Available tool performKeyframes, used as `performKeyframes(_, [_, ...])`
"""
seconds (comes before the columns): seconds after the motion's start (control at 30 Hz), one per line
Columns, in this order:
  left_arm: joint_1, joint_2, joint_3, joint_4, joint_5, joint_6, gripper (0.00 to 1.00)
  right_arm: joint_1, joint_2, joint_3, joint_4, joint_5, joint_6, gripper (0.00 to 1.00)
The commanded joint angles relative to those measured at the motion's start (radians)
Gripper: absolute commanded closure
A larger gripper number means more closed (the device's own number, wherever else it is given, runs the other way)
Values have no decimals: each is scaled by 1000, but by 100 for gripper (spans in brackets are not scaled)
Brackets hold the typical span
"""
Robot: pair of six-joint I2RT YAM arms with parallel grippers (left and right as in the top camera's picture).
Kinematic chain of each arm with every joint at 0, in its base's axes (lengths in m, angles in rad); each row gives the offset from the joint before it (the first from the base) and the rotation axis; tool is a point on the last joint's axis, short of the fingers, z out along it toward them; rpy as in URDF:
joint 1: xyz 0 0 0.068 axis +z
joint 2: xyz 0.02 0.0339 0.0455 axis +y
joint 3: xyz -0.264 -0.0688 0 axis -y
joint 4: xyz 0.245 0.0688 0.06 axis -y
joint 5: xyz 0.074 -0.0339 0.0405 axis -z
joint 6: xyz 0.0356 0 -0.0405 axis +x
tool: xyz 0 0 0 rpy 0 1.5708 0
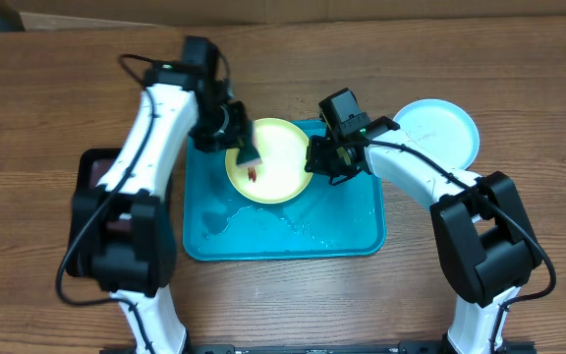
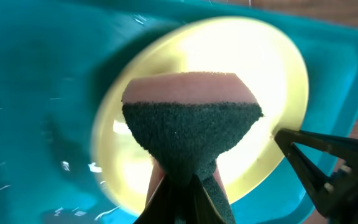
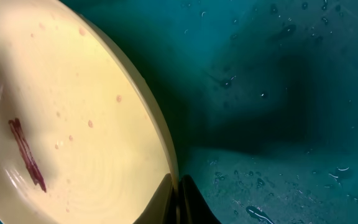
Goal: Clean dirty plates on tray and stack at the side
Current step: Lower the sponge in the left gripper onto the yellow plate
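The yellow-green plate (image 1: 275, 162) lies tilted in the teal tray (image 1: 293, 231), with a brown-red smear (image 1: 252, 175) near its left side. My left gripper (image 1: 245, 149) is shut on a sponge (image 2: 188, 124) with a dark green scrub face, held over the plate's left part (image 2: 272, 68). My right gripper (image 1: 314, 159) is shut on the plate's right rim (image 3: 166, 155) and lifts that edge. The smear shows in the right wrist view (image 3: 27, 155). The pale blue plate (image 1: 438, 130) sits on the table right of the tray. The white plate is not in view.
A dark maroon-black tray (image 1: 101, 182) lies left of the teal tray, partly under my left arm. Water drops and streaks lie on the teal tray's floor (image 3: 278, 124). The wooden table (image 1: 47, 88) surrounds everything.
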Motion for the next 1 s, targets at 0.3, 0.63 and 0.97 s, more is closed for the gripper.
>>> performKeyframes(0.3, [-120,126,-9,76,51,11,96,13,50,0,2,30,63,96])
performKeyframes(0.63, [-119,126,-9,92,43,11,96,6,64,2,-59,30,5,96])
performKeyframes(0.97, [-121,127,-9,97,43,-5,96,6,64,15,-91,31,-5,96])
